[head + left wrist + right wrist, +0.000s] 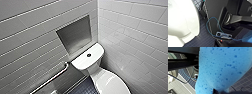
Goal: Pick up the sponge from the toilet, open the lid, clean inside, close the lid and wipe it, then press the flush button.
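Blue sponge (221, 69) in the right fingers (214, 91), above tiled floor (244, 80).

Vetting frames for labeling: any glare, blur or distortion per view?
Head view: wide-angle bends the wall tiles, and glare streaks the lid. Left wrist view: toilet blown out to pale cream. Right wrist view: sponge too close, soft-focus.

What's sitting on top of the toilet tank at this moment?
A round dark flush button sits in the flat tank top of the toilet. The sponge is elsewhere, held above the floor. The tank's inside is covered.
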`<state>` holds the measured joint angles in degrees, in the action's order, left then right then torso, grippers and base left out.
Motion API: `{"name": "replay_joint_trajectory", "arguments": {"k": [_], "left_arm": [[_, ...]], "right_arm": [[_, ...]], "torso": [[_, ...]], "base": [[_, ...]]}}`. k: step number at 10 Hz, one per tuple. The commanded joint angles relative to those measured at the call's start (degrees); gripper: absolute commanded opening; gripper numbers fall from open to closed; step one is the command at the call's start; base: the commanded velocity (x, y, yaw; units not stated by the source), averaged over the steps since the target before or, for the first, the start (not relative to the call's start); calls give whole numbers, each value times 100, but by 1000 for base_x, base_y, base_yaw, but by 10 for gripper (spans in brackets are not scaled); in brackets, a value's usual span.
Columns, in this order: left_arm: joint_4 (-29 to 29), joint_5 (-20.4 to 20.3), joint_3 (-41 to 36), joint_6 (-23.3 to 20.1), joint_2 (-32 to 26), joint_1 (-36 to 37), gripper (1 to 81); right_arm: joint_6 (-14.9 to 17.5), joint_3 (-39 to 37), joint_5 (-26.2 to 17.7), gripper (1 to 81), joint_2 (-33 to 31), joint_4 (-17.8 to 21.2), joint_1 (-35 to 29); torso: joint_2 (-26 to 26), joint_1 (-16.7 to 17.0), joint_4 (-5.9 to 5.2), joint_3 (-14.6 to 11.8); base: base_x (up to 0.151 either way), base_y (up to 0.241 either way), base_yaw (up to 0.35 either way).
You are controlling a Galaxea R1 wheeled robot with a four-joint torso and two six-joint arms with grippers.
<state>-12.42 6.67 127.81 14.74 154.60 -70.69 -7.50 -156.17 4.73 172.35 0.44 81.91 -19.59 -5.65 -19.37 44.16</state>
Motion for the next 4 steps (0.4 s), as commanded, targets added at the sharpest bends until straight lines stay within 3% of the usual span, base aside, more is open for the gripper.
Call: {"name": "replay_joint_trajectory", "arguments": {"k": [1,4], "left_arm": [[-226,-69,1201,-111,914,-705,10],[-199,-78,2292,-103,1696,-872,10]], "right_arm": [[20,35,-455,10,127,0,128],[231,35,-455,10,179,-35,243]], "torso": [[0,0,0,0],[-2,2,0,-2]], "base": [[0,0,0],[0,0,0]]}}
